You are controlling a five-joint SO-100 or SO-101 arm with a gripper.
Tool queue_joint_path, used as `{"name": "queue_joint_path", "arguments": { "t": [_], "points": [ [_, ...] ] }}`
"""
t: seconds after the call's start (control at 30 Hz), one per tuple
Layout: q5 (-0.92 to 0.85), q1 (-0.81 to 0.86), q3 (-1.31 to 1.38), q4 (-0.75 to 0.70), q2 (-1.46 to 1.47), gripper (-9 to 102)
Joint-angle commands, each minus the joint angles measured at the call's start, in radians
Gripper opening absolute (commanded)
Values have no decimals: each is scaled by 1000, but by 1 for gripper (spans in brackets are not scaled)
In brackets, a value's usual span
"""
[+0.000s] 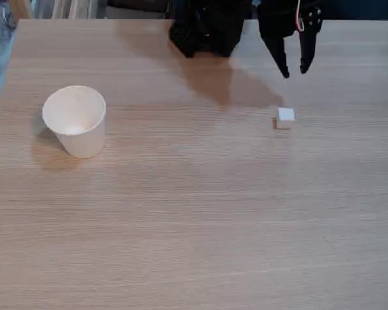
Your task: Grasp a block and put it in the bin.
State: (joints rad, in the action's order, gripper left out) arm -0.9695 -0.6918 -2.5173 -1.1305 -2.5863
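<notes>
The pale wood-grain counter [194, 226] lies broad and bare toward its near edge. The block [285, 117], a tiny white cube, sits right of centre, nearer the far edge. The black claw [295, 70] hangs just beyond it, spread apart and holding nothing, seemingly above the surface. The bin [75, 121], a tapered white paper cup, stands well apart near the left edge.

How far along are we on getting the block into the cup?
Nothing is done yet: the block sits on the table, and the cup stands at the left, nothing visible inside. In hand: the open gripper hangs above the block. Left: descend, grasp, carry, drop.
</notes>
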Motion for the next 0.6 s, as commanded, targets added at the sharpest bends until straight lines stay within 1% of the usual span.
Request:
{"name": "queue_joint_path", "arguments": {
  "t": [0.0, 0.13, 0.4, 0.57],
  "points": [
    [-12, -12, -40, 29, -17, 18],
    [-6, -23, -69, 32, -6, 19],
    [14, -26, -34, 5, 110, 20],
    [5, -29, -37, 57, 144, 20]
  ]
}}
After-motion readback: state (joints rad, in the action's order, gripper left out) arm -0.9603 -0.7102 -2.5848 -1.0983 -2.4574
